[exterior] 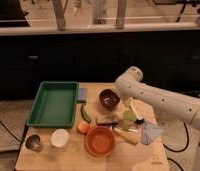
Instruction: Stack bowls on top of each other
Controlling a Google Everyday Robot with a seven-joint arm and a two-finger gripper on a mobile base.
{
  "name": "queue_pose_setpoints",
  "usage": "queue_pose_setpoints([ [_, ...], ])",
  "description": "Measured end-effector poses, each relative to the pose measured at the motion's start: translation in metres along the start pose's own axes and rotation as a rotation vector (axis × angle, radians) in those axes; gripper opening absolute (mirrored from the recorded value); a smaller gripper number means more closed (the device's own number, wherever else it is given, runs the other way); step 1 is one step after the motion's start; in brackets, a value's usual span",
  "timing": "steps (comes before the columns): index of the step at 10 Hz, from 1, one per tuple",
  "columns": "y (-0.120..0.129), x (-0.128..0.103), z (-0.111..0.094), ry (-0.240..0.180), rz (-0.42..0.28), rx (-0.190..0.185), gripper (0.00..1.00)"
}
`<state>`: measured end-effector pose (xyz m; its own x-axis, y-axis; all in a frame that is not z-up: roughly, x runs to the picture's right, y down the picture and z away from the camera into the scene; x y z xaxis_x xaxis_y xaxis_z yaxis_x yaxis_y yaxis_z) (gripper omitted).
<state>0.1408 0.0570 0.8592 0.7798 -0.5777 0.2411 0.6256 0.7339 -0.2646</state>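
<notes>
Wide bright orange round bowl (100,141): it sat near the front of the wooden table (53,161), open side up; I judged it the base.
Small dark purple round bowl (109,98): it stood behind the orange one, apart; I should grasp its rim and lower it centred.
My gripper (130,114): it hung just right of the purple bowl; wide or narrow, I could not tell.

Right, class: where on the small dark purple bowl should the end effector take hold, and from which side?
Probably the rim of the purple bowl, taken from above at its picture-right edge, straddling the wall: it sits upright, mouth up. The end effector hangs just picture-right of it, so that edge is nearest.
</notes>
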Motion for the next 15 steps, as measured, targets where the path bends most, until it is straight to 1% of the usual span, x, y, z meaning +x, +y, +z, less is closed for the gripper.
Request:
queue_pose_setpoints([
  [1,-0.002,-0.001,0.003,-0.006,-0.025,-0.005,0.80],
  [2,-0.005,-0.002,0.008,-0.023,-0.063,-0.017,0.80],
  [3,-0.004,0.001,0.014,-0.035,-0.083,-0.033,0.80],
  [5,-0.008,-0.002,0.028,-0.061,-0.125,-0.051,0.80],
  [6,-0.006,-0.001,0.036,-0.076,-0.146,-0.070,0.80],
  [8,-0.005,0.000,0.047,-0.096,-0.162,-0.086,0.80],
  [9,-0.007,-0.001,0.055,-0.112,-0.173,-0.096,0.80],
  [10,-0.006,-0.001,0.058,-0.123,-0.173,-0.102,0.80],
  [11,-0.004,0.001,0.062,-0.135,-0.176,-0.109,0.76],
  [14,-0.002,0.004,0.067,-0.165,-0.173,-0.110,0.47],
  [15,-0.002,0.005,0.067,-0.171,-0.172,-0.110,0.40],
])
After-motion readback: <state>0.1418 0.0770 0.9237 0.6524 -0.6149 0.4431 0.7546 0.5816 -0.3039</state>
